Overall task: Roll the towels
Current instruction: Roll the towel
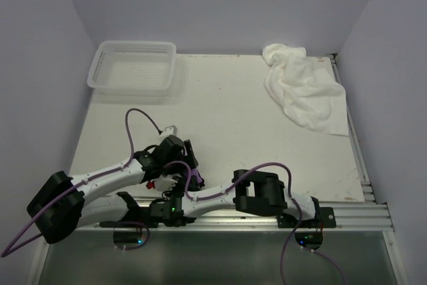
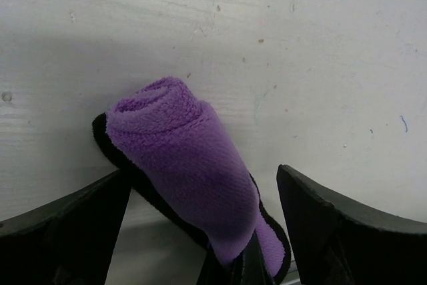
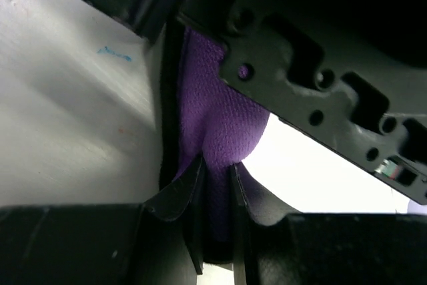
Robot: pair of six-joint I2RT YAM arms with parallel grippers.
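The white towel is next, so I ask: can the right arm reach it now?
Probably not yet: the right pincer is shut on the purple towel. The white towel lies at the far right corner; the table between is bare.

Table middle free; basket, white towel (far corners).

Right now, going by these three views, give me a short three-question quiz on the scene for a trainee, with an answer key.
1. True or false: the white towel is already rolled.
2. The right gripper is: A open and empty; B shut on the purple towel; C out of view.
3. Fill in: the left gripper stands ____ on either side of the purple towel.
Key: 1 false, it lies crumpled; 2 B; 3 open.
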